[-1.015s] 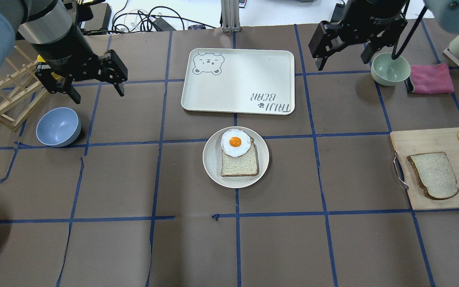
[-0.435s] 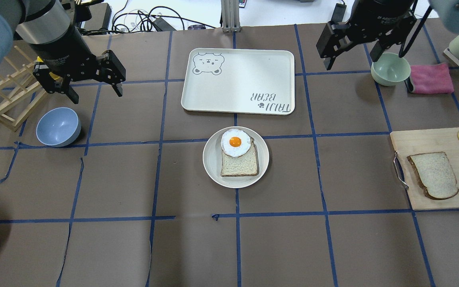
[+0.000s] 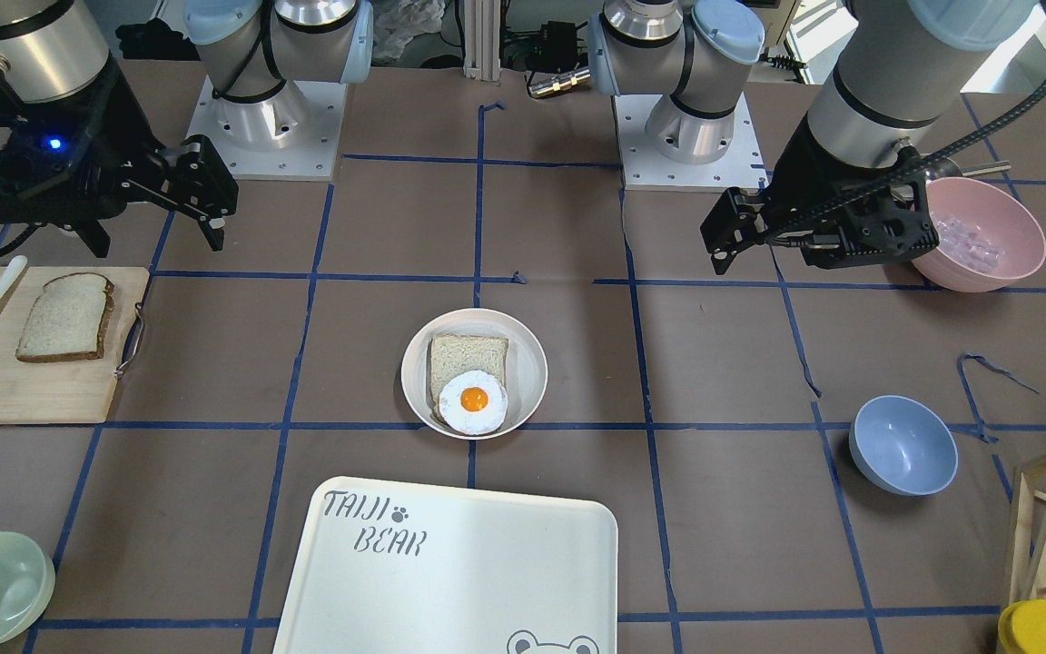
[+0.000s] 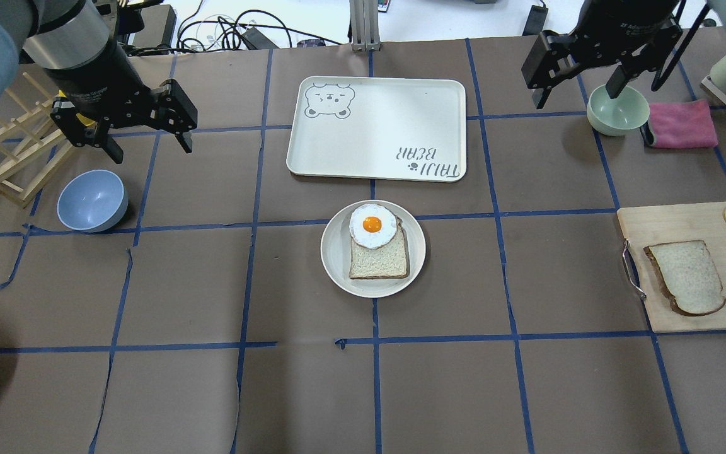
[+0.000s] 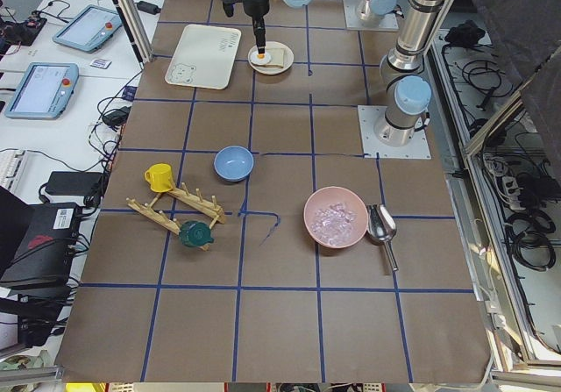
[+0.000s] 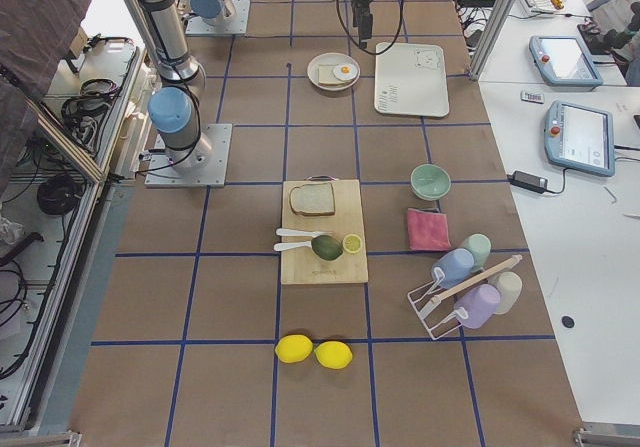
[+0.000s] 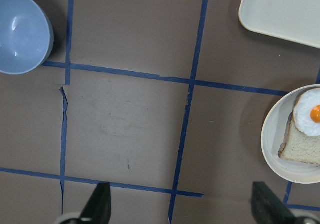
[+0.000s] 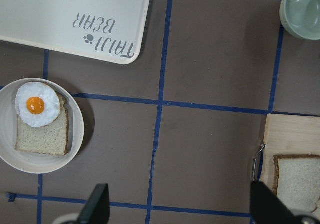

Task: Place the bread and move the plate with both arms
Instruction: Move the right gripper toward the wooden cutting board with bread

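The bread (image 4: 684, 277), a dark-crusted slice, lies on a wooden cutting board (image 4: 684, 224) at the right edge; it also shows in the front view (image 3: 64, 318) and the right wrist view (image 8: 297, 181). The round cream plate (image 4: 334, 252) sits mid-table and holds a paler square slice with a fried egg (image 4: 372, 225) on it. My left gripper (image 4: 149, 142) is open and empty, high above the bare table between the blue bowl and the plate. My right gripper (image 4: 574, 94) is open and empty, high above the table between the plate and the cutting board.
The "TAIJI BEAR" tray (image 4: 375, 129) lies just beyond the plate. A pale green bowl (image 4: 617, 109) and a pink cloth (image 4: 681, 124) are at the far right. A blue bowl (image 4: 92, 200) and a wooden rack (image 4: 4, 164) are at the left. A pink bowl (image 3: 986, 241) stands near the robot's left side.
My right gripper has moved to the right, toward the cutting board, still open. My left gripper has shifted only slightly. The plate and both slices have not moved.
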